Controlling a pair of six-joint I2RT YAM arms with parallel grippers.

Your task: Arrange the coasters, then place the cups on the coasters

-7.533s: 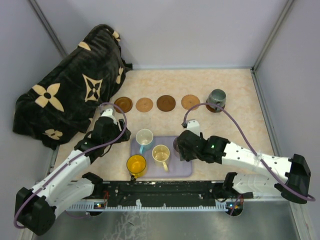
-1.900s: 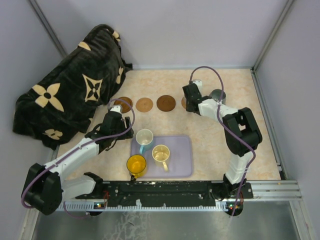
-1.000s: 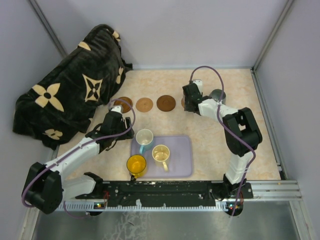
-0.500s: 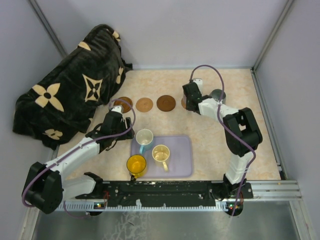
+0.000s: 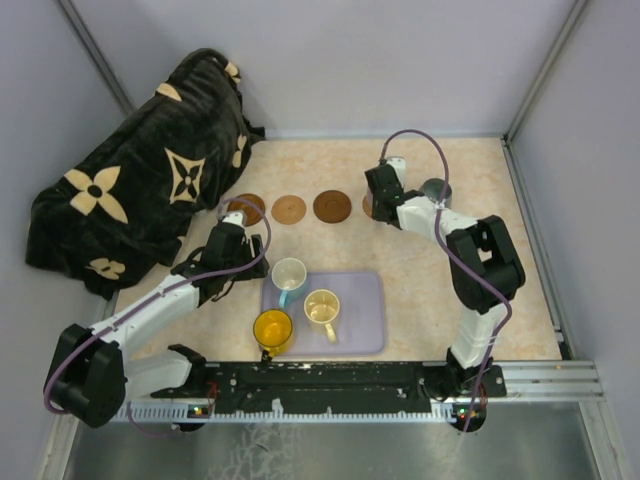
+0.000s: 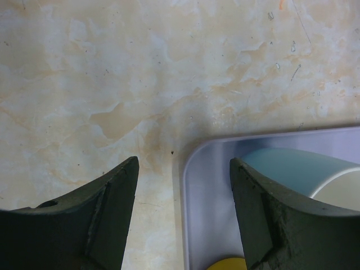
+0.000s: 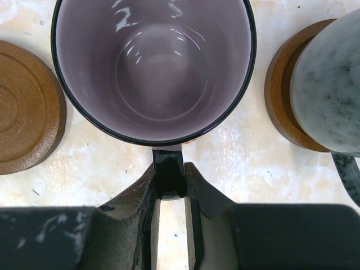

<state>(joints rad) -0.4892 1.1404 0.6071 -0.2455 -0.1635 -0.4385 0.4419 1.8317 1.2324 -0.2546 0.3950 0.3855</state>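
My right gripper (image 7: 170,180) is shut on the handle of the mauve cup (image 7: 152,67), which stands upright in the coaster row and hides what lies under it. A dark coaster (image 7: 25,107) lies to its left. To its right the grey-green cup (image 7: 332,84) stands on a coaster (image 7: 281,95). Three bare coasters (image 5: 289,209) show in the top view. The white-and-blue cup (image 5: 289,273), cream cup (image 5: 322,305) and yellow cup (image 5: 272,327) stand on the lavender tray (image 5: 362,320). My left gripper (image 6: 183,163) hangs open over the tray's far-left corner.
A black blanket with tan flower patterns (image 5: 130,200) is heaped at the back left, close to the leftmost coaster. Grey walls close in the back and both sides. The arm bases and a black rail (image 5: 330,385) run along the near edge.
Since the earliest frame my right arm has carried the mauve cup from the tray to the coaster row, and the left arm has barely moved. Over the last second nothing has visibly moved.
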